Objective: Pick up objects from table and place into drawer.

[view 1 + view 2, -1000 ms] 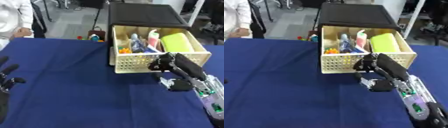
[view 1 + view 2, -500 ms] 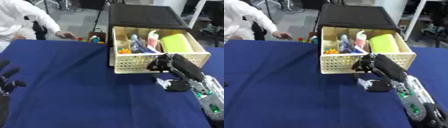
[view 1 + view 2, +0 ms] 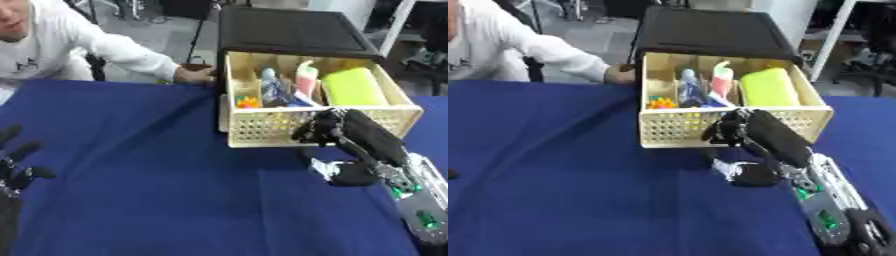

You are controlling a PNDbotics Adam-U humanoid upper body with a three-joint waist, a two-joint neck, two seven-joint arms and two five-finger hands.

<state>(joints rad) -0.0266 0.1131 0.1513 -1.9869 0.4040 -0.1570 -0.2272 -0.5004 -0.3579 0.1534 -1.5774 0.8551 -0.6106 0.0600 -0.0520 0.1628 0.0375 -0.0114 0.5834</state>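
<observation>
While the right hand [image 3: 337, 131] sat against the near wall of the drawer [image 3: 262, 131] with fingers curled on nothing I could make out, the left hand [image 3: 16, 162] rested open at the near left (a person's hand [image 3: 194, 75] touched the drawer's far left corner)

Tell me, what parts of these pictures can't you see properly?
- Right hand, both eye views: whether its curled fingers hold anything, as they are dark and blurred against the drawer front.
- Left hand: cut off by the left eye view's edge.
- Small colourful things in the drawer: too blurred to name.
- The person's hand: what it touches is hidden behind the drawer's corner.
</observation>
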